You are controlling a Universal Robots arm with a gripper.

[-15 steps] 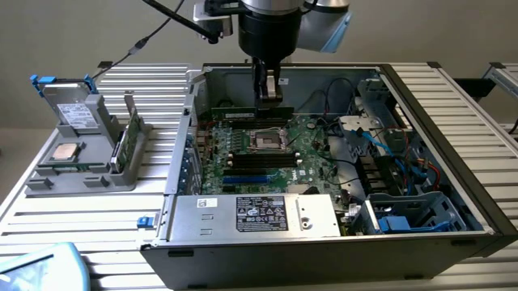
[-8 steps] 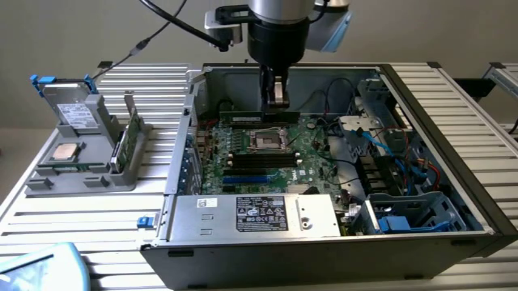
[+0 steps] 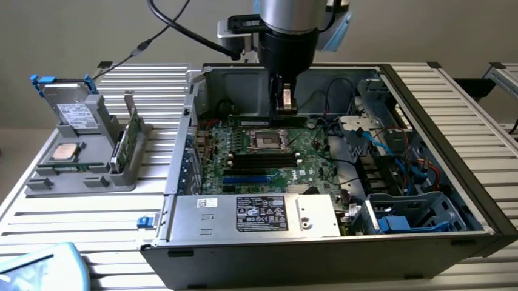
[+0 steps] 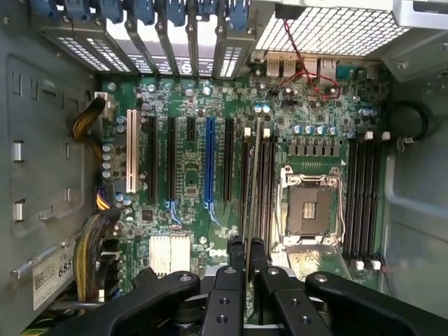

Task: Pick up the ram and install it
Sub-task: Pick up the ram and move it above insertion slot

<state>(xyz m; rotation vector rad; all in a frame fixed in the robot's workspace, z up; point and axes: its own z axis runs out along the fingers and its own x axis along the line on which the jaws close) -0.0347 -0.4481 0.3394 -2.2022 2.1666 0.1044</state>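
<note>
While the fingers (image 4: 235,253) pinch the ram (image 4: 255,175) by its upper edge, it stands over the black slots (image 4: 269,189), at twelve o'clock of the processor socket (image 3: 265,140) in the exterior view. If the ram is tilted or off the groove, pressing may bend it.

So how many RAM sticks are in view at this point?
2. One ram is gripped in the claw inside the case, by the processor socket. What looks like a second stick stands in the grey holder at the exterior view's left. Others may be hidden.
</note>
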